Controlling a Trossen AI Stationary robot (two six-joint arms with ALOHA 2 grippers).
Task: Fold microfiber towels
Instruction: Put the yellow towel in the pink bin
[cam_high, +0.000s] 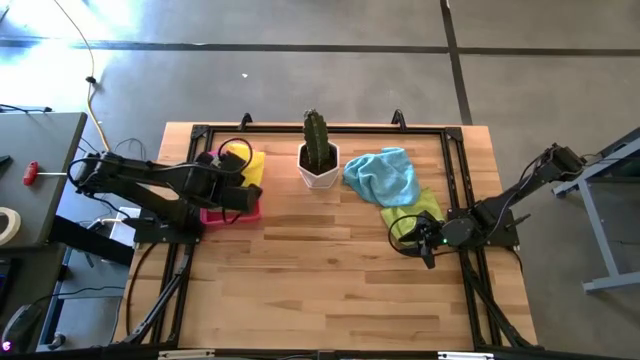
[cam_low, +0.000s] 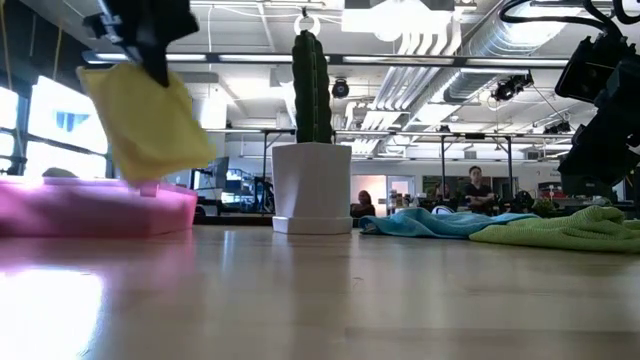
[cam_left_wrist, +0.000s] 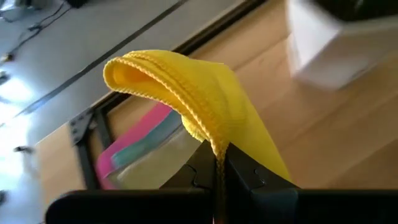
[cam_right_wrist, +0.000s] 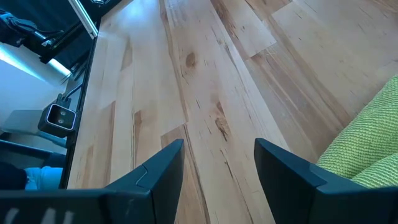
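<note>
Yellow towel, no readable writing.

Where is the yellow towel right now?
The yellow towel hangs pinched in the left end effector, lifted above the pink tray, left of the cactus pot.

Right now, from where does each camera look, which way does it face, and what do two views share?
High view: above the table, facing down; both arms, cactus pot.
Low view: at tabletop level, facing the room; left gripper holds the yellow towel above the pink tray.
Left wrist view: past shut jaws, the same yellow towel.
Right wrist view: past open jaws of the right gripper, bare wood, the green towel.
</note>
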